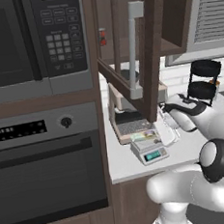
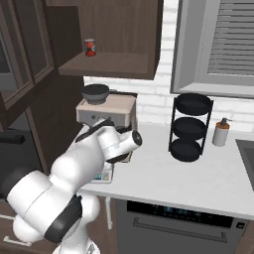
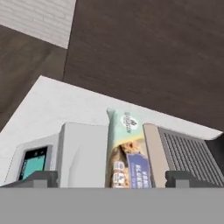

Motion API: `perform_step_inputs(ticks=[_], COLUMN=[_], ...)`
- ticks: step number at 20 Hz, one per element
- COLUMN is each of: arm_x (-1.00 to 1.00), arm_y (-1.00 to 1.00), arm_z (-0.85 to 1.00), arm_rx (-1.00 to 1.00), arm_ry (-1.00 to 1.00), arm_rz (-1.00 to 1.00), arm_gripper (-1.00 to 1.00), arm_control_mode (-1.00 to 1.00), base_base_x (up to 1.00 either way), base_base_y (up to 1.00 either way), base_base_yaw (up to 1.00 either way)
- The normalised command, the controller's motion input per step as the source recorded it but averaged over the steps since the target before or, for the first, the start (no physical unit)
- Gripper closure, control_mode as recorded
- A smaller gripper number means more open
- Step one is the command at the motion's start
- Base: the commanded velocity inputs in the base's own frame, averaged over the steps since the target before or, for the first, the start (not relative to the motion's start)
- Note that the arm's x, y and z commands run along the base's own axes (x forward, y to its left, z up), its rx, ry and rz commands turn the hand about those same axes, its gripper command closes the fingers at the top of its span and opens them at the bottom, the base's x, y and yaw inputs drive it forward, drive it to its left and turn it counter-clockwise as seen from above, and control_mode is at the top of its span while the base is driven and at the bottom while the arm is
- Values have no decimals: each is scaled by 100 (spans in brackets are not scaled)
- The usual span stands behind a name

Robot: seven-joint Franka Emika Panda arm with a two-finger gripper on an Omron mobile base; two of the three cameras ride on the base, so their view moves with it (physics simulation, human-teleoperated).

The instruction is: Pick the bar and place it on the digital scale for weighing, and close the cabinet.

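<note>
Pincer [image 3: 111, 178] spread wide, tips well apart, gripping nothing. Between those tips, just ahead: the pale cream-and-green wrapped bar [image 3: 126, 151], flat on the light grey boxy digital scale [image 3: 81, 153] on the white counter [image 3: 65, 105], seemingly set for weighing. Above the pincer, the dark brown glass-panelled cabinet door [image 1: 139, 48] open, not yet closed.

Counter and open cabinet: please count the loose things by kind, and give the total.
Wrapped bar, lying on the digital scale: 1
Digital scale: 1
Espresso machine: 1
Black three-tier rack: 1
Soap dispenser: 1
Red can on the cabinet shelf: 1
Total: 6
</note>
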Motion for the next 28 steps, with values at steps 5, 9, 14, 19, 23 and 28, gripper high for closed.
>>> perform_step_inputs(ticks=[5,9,14,19,23,28], arm_x=[-66,-100,-100,-100,-100,-100], arm_y=[0,0,18,29,32,56], arm_z=[36,77,94,100,100,96], arm_rx=[-1,0,1,2,0,0], arm_ry=[-38,-37,-20,-21,-33,-35], arm_rz=[0,0,0,1,1,4], arm_gripper=[-100,-100,-100,-100,-100,-100], arm_control_mode=[-100,-100,-100,-100,-100,-100], base_base_x=[0,0,0,0,0,0], base_base_y=[0,0,0,0,0,0], base_base_yaw=[0,0,0,0,0,0])
